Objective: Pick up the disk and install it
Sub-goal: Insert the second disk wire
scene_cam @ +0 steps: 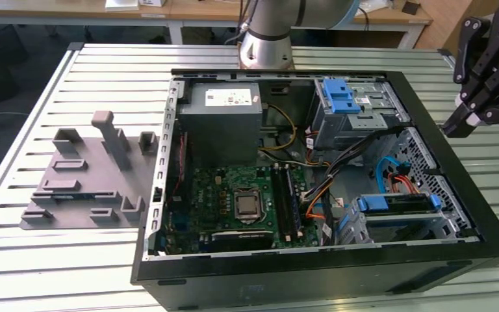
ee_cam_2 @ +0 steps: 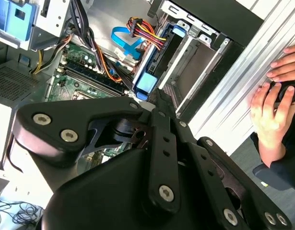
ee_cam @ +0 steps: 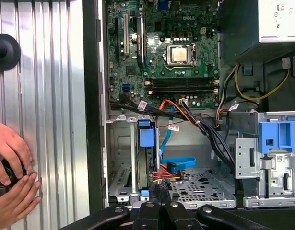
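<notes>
Disk (scene_cam: 394, 203) in bay (pincer (scene_cam: 459, 128) apart)

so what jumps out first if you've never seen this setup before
An open computer case lies flat on a slatted metal table, its green motherboard exposed, and the disk in its blue bracket sits in the bay at the exterior view's lower right. The black tool hangs above the case's right edge. In both wrist views a person's hands rest on the table beside the case.
</notes>
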